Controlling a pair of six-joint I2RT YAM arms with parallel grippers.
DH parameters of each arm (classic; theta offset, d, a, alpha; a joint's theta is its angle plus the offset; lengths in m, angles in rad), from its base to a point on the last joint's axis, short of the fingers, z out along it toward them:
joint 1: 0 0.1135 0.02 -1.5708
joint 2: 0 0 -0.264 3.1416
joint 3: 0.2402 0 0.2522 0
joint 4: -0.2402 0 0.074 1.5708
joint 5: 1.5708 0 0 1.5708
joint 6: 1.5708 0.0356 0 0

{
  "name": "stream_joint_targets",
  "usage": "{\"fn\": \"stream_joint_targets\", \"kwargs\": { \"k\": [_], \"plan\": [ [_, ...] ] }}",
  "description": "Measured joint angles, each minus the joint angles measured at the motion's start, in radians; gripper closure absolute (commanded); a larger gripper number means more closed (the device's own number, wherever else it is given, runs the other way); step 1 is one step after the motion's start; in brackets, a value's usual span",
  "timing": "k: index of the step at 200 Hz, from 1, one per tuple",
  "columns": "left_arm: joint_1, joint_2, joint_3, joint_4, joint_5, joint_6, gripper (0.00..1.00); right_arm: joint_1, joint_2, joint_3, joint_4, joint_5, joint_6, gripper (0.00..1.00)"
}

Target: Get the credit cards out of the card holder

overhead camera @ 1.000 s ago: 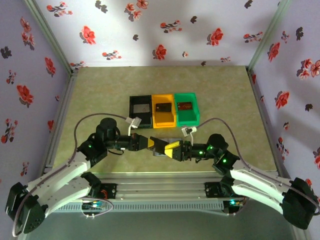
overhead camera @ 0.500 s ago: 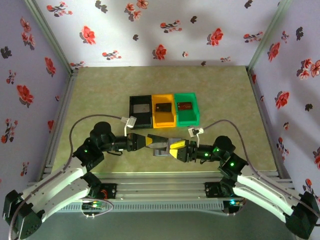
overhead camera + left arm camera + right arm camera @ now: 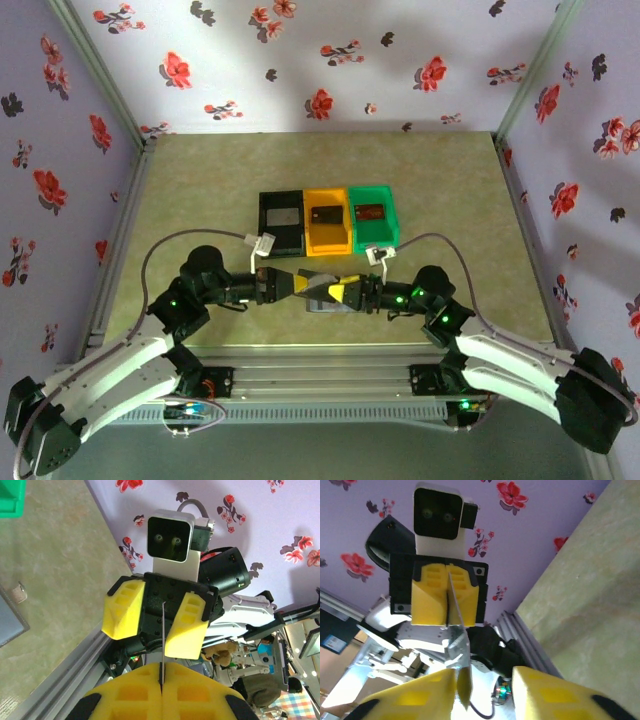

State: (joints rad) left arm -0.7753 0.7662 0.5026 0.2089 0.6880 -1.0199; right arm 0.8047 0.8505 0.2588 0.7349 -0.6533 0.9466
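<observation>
Near edge of surface, midway along: card holder held between both hands, flat face up, long axis running hand to hand. Left hand clamped on its left end. Right hand directly opposite, fingers apart, straddling free end, not gripping. Three credit cards lie in bins behind. Next, right hand probably closes on holder and left lets go.

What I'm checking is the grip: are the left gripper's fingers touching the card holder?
Touching. In the left wrist view the left gripper is shut, with the thin edge of the card holder pinched between its yellow fingers.
</observation>
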Motion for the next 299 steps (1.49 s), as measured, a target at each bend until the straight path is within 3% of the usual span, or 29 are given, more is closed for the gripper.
{"fn": "stream_joint_targets", "kwargs": {
  "k": [61, 128, 161, 195, 223, 252, 299],
  "plan": [
    [-0.004, 0.0, -0.002, 0.0, -0.026, 0.0, 1.0, 0.019, 0.007, 0.0, 0.026, -0.001, 0.008, 0.72],
    [-0.004, -0.001, -0.002, -0.003, -0.053, 0.001, 1.0, 0.04, 0.008, 0.0, 0.034, -0.001, 0.023, 1.0],
    [-0.005, -0.001, -0.002, -0.014, -0.061, 0.016, 0.54, 0.04, -0.003, 0.0, 0.028, 0.002, 0.017, 1.0],
    [0.01, 0.0, 0.047, -0.134, -0.067, 0.077, 0.22, 0.029, -0.032, 0.001, -0.003, 0.014, -0.001, 1.0],
    [0.092, 0.0, 0.224, -0.359, -0.077, 0.213, 0.01, -0.01, -0.069, 0.023, -0.098, 0.015, -0.029, 1.0],
    [0.21, -0.02, 0.408, -0.561, -0.163, 0.346, 0.0, -0.055, -0.089, 0.096, -0.262, 0.014, -0.088, 1.0],
    [0.285, -0.032, 0.519, -0.832, -0.48, 0.481, 0.0, -0.151, -0.032, 0.304, -0.596, 0.015, -0.209, 1.0]
  ]
}}
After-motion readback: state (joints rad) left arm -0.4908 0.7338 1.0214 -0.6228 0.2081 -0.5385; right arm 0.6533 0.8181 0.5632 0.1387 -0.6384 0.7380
